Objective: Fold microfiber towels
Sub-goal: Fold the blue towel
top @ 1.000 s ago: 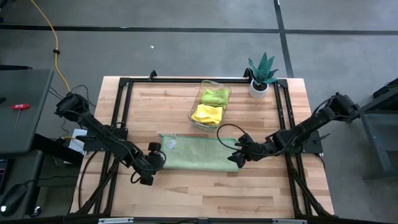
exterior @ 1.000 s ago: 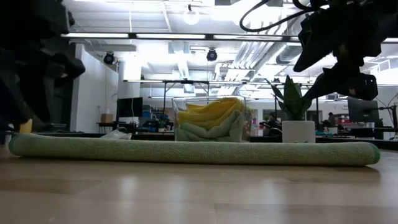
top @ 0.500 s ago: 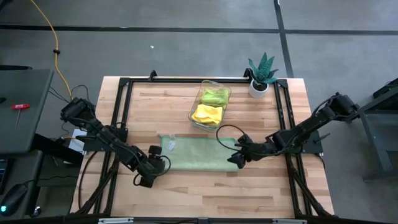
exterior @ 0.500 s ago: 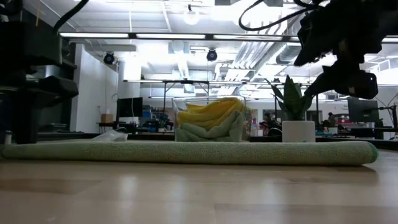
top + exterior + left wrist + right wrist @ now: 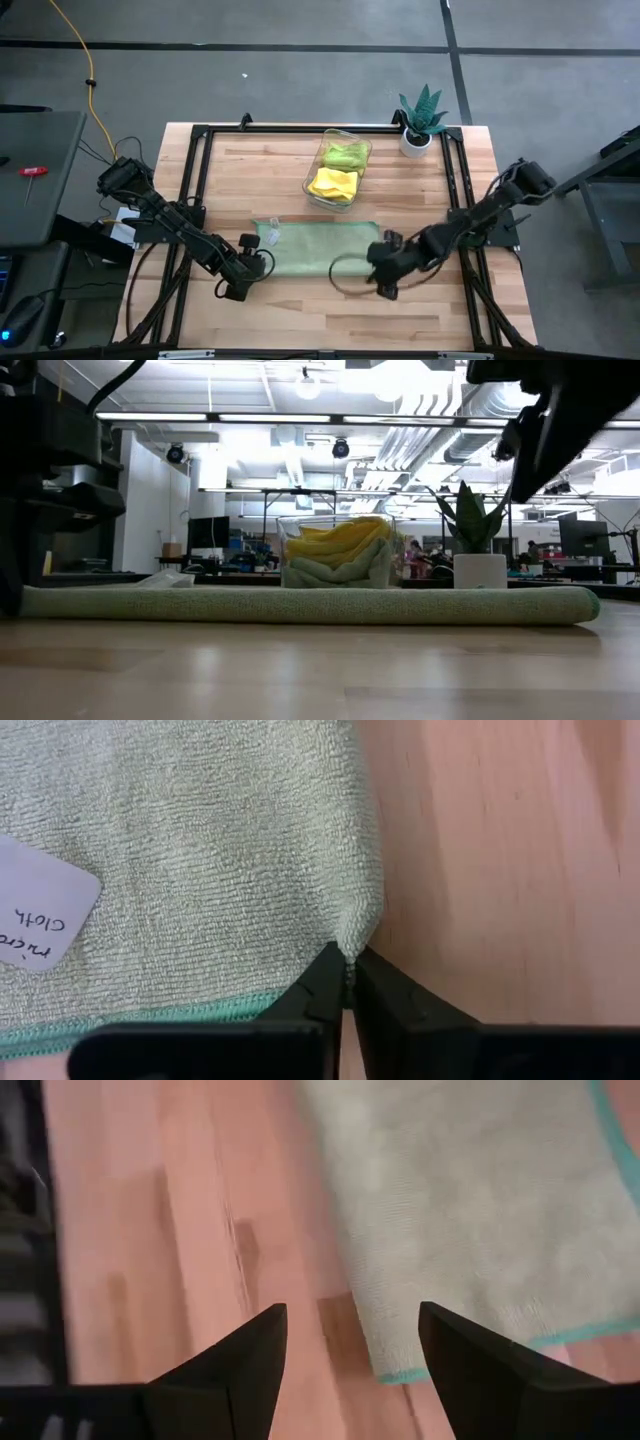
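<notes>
A pale mint green microfiber towel (image 5: pixel 320 247) lies folded in a long strip across the middle of the table, a white label (image 5: pixel 40 915) on its top. My left gripper (image 5: pixel 252 264) is down at the strip's near left corner and shut on it. My right gripper (image 5: pixel 352 1345) hovers open just off the near right corner (image 5: pixel 400 1370), touching nothing. Yellow and lime green towels lie in the clear bin (image 5: pixel 338 168) at the far side. My left gripper pinches the mint towel's near left corner (image 5: pixel 354 946) between its two fingertips (image 5: pixel 325 982). The fingers come steeply from above, slanting in from the table's left. One layer or several, I cannot tell. The towel still lies flat on the table.
A spiky potted plant (image 5: pixel 420 120) stands at the far right corner, beside the bin. A black frame (image 5: pixel 200 135) runs around the tabletop. Bare wood lies between the towel and the table's near edge.
My left gripper has sunk onto the towel's near left corner. My right gripper has left the towel's right end, gone toward the table's near edge, and rolled about its own axis, staying open. The towel has stayed where it was.
</notes>
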Controlling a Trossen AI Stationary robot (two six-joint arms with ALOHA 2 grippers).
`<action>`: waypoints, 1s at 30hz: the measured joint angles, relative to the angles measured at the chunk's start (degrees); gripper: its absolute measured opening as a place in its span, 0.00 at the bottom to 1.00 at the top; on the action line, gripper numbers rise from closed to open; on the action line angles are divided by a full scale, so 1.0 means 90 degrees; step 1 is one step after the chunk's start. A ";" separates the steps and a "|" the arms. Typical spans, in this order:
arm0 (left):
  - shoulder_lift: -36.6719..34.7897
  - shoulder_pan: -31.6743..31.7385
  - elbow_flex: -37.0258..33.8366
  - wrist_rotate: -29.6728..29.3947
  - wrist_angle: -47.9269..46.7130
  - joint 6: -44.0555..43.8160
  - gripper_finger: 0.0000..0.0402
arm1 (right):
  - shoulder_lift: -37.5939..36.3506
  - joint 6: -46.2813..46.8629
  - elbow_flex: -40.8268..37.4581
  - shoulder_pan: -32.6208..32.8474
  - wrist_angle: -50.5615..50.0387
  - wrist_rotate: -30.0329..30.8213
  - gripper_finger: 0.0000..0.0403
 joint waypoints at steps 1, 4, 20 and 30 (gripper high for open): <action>0.0002 0.0000 0.0000 0.0002 -0.0004 -0.0001 0.03 | 0.0195 -0.0296 0.0125 0.0043 -0.0130 0.0033 0.55; 0.0002 0.0000 -0.0005 0.0005 -0.0004 -0.0052 0.03 | 0.0717 -0.0809 0.0404 0.0118 -0.0363 0.0121 0.55; 0.0010 0.0000 -0.0010 0.0019 0.0008 -0.0309 0.02 | 0.2121 -0.1286 0.0607 0.0132 -0.0844 -0.0181 0.53; 0.0010 0.0000 -0.0012 0.0014 0.0003 -0.0389 0.01 | 0.2198 -0.1453 0.0607 0.0387 -0.0856 -0.0060 0.25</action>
